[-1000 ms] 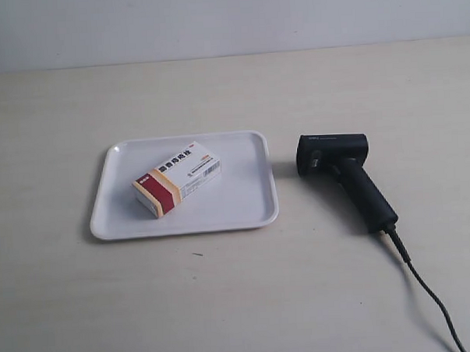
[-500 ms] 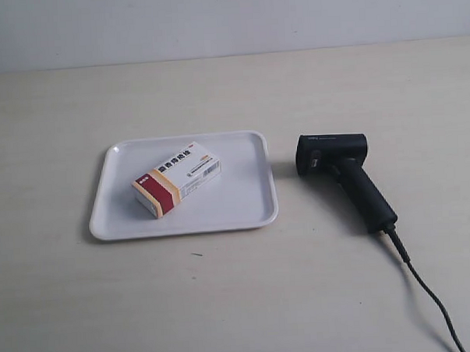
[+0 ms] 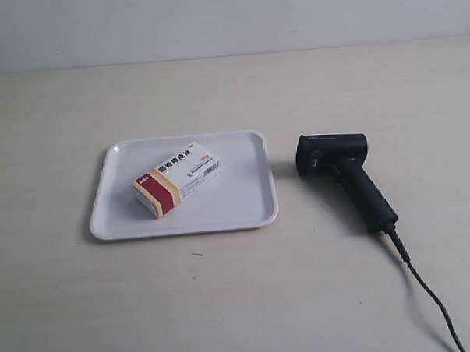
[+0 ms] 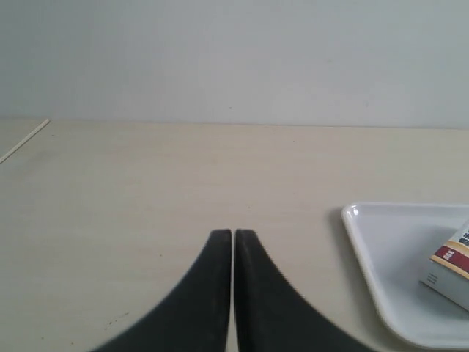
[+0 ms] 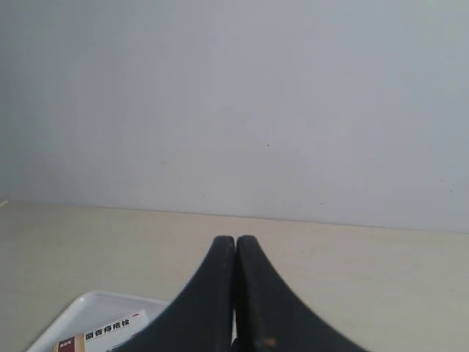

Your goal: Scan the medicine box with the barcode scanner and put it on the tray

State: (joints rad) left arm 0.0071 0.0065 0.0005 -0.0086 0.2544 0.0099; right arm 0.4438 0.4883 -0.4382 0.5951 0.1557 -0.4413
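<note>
Medicine box: small flat white carton (image 3: 177, 178) with a dark red and tan band at one end, black Chinese lettering on top and a barcode on its long side; lies flat inside the tray, left of centre in the exterior frame, turned at a diagonal with the striped end toward the lower left.
Tray: shallow glossy white rectangular plastic tray (image 3: 252, 202) with rounded corners and a raised rim; sits on the table, centre-left of the exterior frame; the carton touches none of the rim.
Barcode scanner: matte black pistol-shaped handheld scanner (image 3: 344, 175); lies on its side on the table, just beside the tray's right edge but apart from it; boxy head toward the tray, handle slanting to the lower right.
Cable: long black cable (image 3: 427, 292) runs from the handle's end out of the lower right corner of the exterior frame.
Table: pale beige surface (image 3: 240, 300); a plain light wall behind it.
Left gripper: black fingers (image 4: 233, 233) pressed together, only a hairline seam between them, grasping nothing; tray corner (image 4: 366, 249) and the carton's striped end (image 4: 448, 265) at the lower right of its frame.
Right gripper: fingers (image 5: 235, 239) closed tip to tip, empty; the tray (image 5: 80, 312) and carton top (image 5: 102, 336) at the lower left of its frame.
Arms: neither appears in the exterior frame.
</note>
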